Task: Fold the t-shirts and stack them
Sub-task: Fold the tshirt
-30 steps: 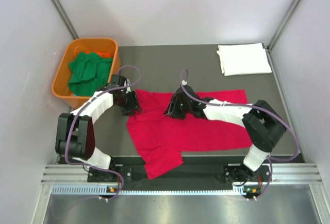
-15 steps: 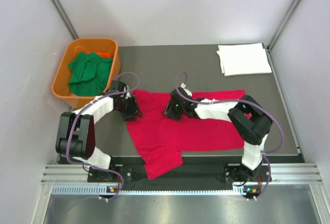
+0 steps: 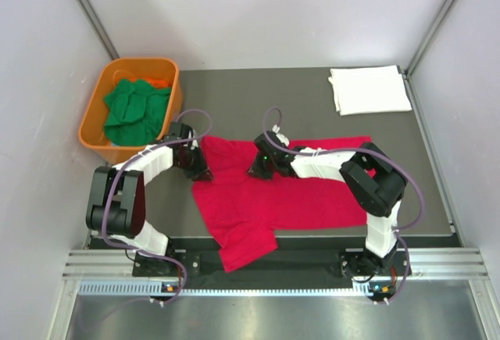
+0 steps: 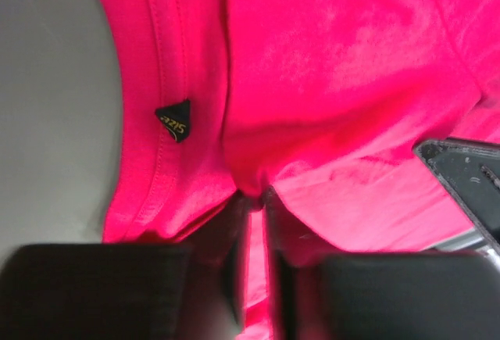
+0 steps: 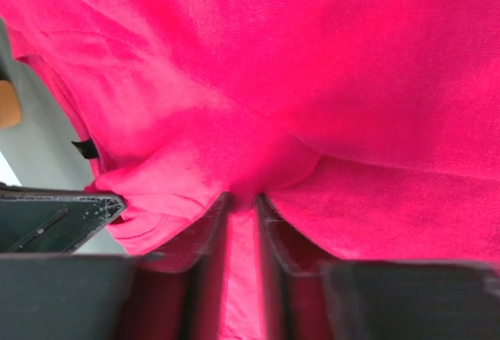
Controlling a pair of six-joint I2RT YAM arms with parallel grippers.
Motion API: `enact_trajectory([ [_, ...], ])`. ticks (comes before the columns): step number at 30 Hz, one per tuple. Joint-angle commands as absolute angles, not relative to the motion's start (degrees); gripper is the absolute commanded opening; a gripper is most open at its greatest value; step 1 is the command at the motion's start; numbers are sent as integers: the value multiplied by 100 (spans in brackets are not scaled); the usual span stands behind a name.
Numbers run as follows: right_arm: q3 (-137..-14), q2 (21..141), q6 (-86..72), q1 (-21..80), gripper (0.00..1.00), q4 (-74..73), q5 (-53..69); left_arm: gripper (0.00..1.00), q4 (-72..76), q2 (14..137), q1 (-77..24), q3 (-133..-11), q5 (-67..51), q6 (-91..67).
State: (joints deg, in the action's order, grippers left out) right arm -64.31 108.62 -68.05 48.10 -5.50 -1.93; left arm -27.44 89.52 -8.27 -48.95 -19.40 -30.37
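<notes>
The red t-shirt point(image 3: 297, 195) lies spread across the middle of the table point(image 3: 258, 98), w/ one flap hanging past the near edge btw the arm bases. Both arms are down on its far-left part. From above you can see the tips, sticking out past the wrists, but the wrist cams do the telling.

On the left gripper point(image 4: 254, 194) the fingers are nearly together w/ a ridge of red cloth pinched up btw them; only a slim strip of cloth shows in the gap. A small black tag point(image 4: 173, 119) sits on the seamed edge just beside the pinch, w/ bare table left of it.

The right gripper point(image 5: 241, 199) is the same: narrow gap, a fold of the red cloth nipped in it.

Each wrist view has a dark slab cut off at the frame edge (prob. the other gripper, can't say for sure). The fingers' lower parts are blurred, too close to the lens.

The white t-shirt point(image 3: 369, 90) lies folded in the far right corner, well apart. The green t-shirts point(image 3: 134, 109) are bunched in the orange tub point(image 3: 144, 62) at far left; how many, can't tell.
</notes>
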Motion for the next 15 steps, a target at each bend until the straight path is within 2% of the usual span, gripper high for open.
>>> enact_trajectory([
  [1, -6688, 10855, -6838, 4878, 15, -536, -325, 13, -2610, 8737, -817, -5071, -1942, -3015],
  [3, -6715, 10802, -6768, 4878, 7, -554, -343, 0, -2724, 8675, -817, -5124, -1960, -3041],
  [4, -6724, 10776, -6741, 4878, 0, -589, -351, 0, -2768, 8605, -817, -5176, -1969, -3050],
  [15, -6600, 10319, -6311, 4878, 0, -817, -431, 0, -3366, 7981, -914, -5089, -1890, -3269],
])
